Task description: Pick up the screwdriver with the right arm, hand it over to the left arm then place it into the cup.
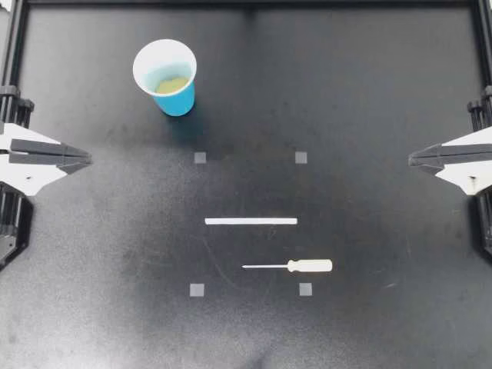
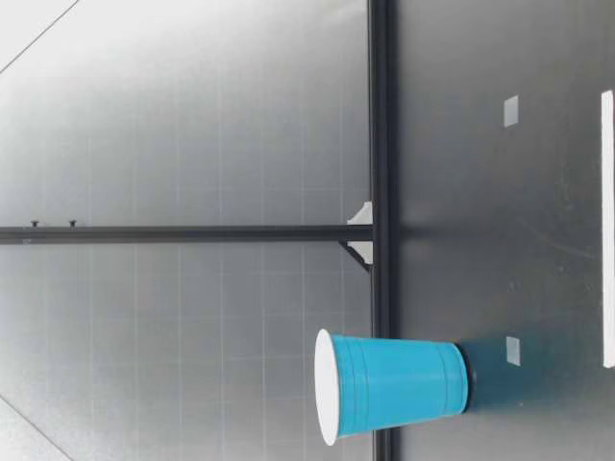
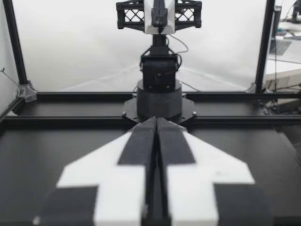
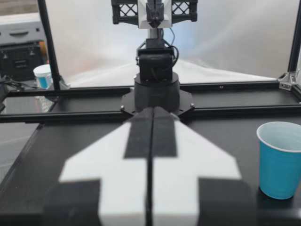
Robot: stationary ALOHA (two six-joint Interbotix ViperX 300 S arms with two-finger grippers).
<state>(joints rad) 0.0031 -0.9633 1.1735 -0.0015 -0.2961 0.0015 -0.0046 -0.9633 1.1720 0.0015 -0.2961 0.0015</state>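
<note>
One blue cup (image 1: 171,81) stands in the upper left of the top view; one screwdriver (image 1: 296,266) lies lower centre; one white strip (image 1: 250,221) sits just above it; four grey square markers (image 1: 200,157) frame the middle of the desk (image 1: 369,92); two grippers, my left gripper (image 1: 87,159) and my right gripper (image 1: 412,159), sit at the side edges.

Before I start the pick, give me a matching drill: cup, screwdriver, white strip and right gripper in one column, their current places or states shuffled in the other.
Things:
1. cup
2. screwdriver
3. white strip
4. right gripper

States:
A. lying flat, handle toward my right arm's side
B. shut, holding nothing
C. standing upright, mouth open upward
D. lying parallel to the screwdriver, on its cup side

Pairs: 1-C, 2-A, 3-D, 4-B
</note>
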